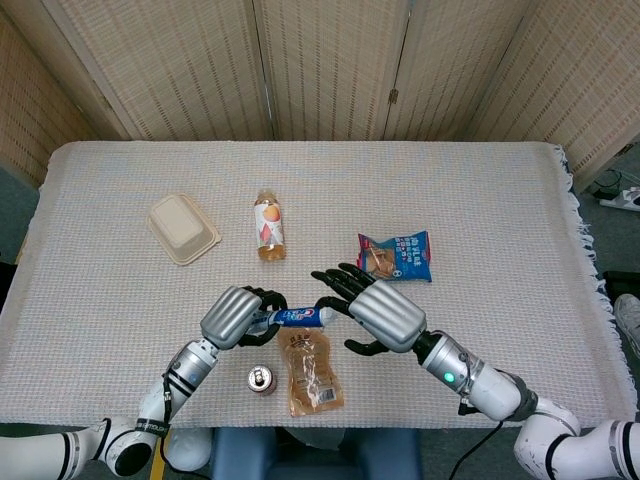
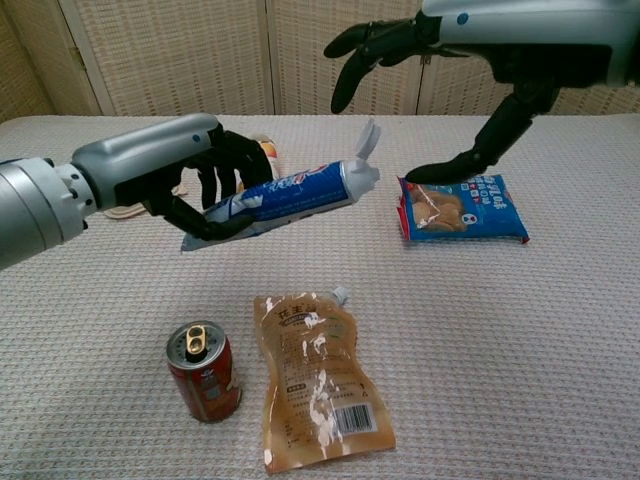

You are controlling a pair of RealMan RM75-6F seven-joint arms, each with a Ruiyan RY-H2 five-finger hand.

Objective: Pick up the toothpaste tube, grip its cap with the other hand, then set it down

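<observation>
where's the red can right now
The red can stands upright at the near edge of the table, just left of the brown pouch in the chest view, below the left hand holding the toothpaste tube.

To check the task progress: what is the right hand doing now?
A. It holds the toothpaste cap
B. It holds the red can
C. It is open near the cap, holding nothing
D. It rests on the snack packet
C: the right hand hangs with spread fingers by the toothpaste tube, which the left hand holds; its flipped-open cap is untouched.
</observation>
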